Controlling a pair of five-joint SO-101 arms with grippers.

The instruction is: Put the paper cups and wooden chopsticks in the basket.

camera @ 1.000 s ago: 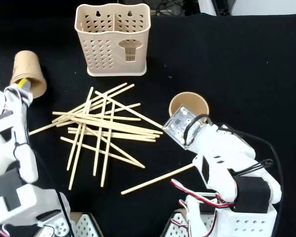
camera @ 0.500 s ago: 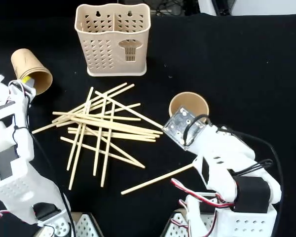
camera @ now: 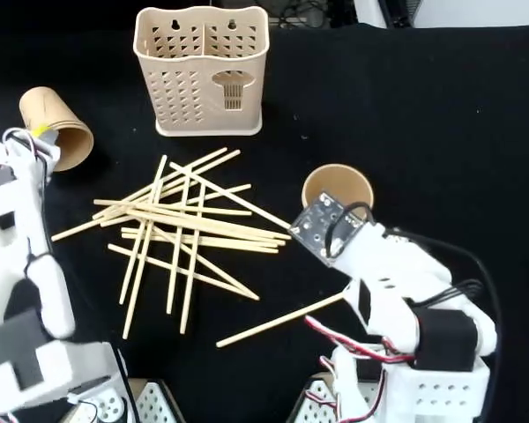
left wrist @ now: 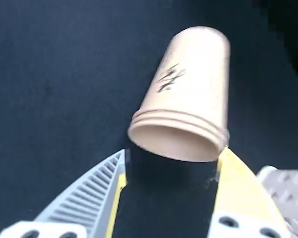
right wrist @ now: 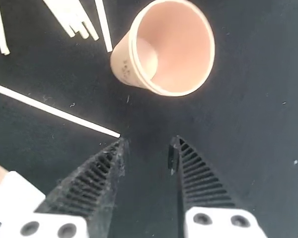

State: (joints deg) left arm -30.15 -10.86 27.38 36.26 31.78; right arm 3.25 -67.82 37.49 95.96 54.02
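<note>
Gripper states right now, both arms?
Left gripper: open, rim of the tipped paper cup at the tips of its fingers.
Right gripper: open, holding nothing.

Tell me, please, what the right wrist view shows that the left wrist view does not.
Right wrist view: an upright paper cup, mouth up, and a loose chopstick. Left wrist view: a cup on its side, scribble on its wall, mouth towards the jaws. Shared: the black cloth and a pair of spread jaws in the foreground.

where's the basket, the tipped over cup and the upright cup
basket (camera: 194,97), high view, front wall
tipped over cup (left wrist: 193,74), left wrist view, side wall
upright cup (right wrist: 179,49), right wrist view, inner wall
</note>
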